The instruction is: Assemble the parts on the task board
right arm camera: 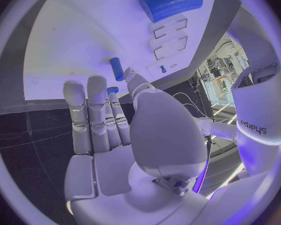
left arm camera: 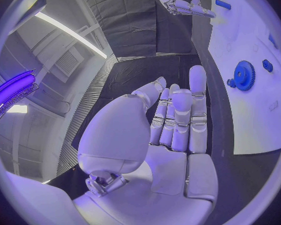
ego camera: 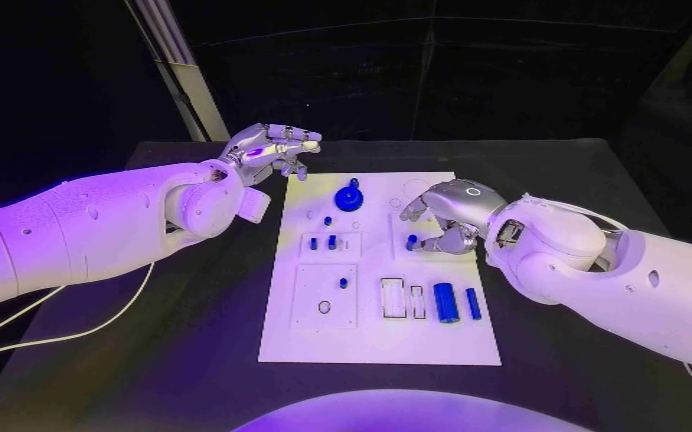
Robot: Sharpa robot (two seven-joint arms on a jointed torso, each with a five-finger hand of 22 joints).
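- On the white arm seen in the right wrist view we read the word "sharpa" in dark letters; we find no other legible writing.
- The flat white rectangular task board [ego camera: 378, 337] lies lengthwise in the middle of the black table [ego camera: 173, 352], with shallow rectangular recesses and small holes cut into its face.
- Near its far end we see a round blue toothed gear [ego camera: 349, 195] lying on the board; the left wrist view shows its teeth plainly [left arm camera: 243, 75], with a small blue knob [left arm camera: 267, 65] just beside it.
- Two small blue pegs [ego camera: 322, 243] stand side by side in a recess on the board's left half, and one tiny blue piece [ego camera: 343, 281] sits in the square recess nearer the robot.
- Near the board's right edge a thick blue cylinder [ego camera: 446, 303] lies beside a slimmer blue bar [ego camera: 472, 302].
- The silver right hand [ego camera: 451, 214] is over the board's right middle, fingers curled down; a short blue peg [ego camera: 414, 242] sits at its fingertips, and we cannot tell whether it is pinched or only touched.
- The silver left hand [ego camera: 271, 151] hovers off the board's far left corner, above the table, fingers loosely apart and holding nothing.
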